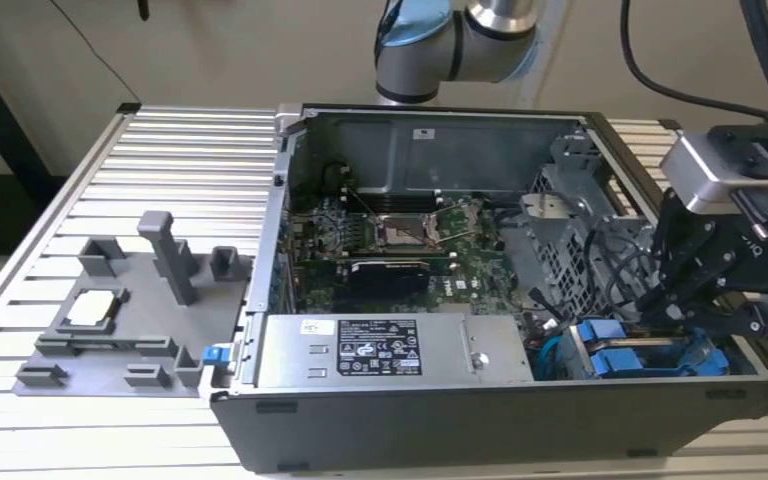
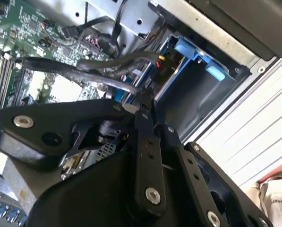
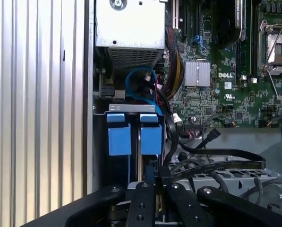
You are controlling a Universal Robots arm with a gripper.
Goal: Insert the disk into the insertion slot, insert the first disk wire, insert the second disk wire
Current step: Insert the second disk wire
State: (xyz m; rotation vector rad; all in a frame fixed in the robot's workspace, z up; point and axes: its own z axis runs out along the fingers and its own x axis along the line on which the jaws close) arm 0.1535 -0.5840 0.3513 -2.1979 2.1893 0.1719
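Your gripper [image 1: 664, 305] hangs inside the open computer case [image 1: 491, 415], at the near corner on the exterior view's right, just above the insertion slot [image 1: 624, 372]. In the first wrist view the gripper [image 3: 150, 182] has its fingers drawn close together on a dark wire [image 3: 211, 163] that loops away over the grey drive cage [image 3: 235, 177]; in the second wrist view the gripper [image 2: 144, 101] pinches the same wire [image 2: 84, 71] just beside the bay. The disk [image 3: 133, 135] already sits in the insertion slot [image 3: 131, 109], its blue carrier tabs facing you in the first wrist view. The grey power supply box [image 1: 391, 350] lies to the exterior view's left of the slot, the green motherboard [image 1: 398, 235] farther back. The case rests on a ribbed tabletop [image 1: 157, 170], where a grey fixture [image 1: 124, 320] stands right beside it.
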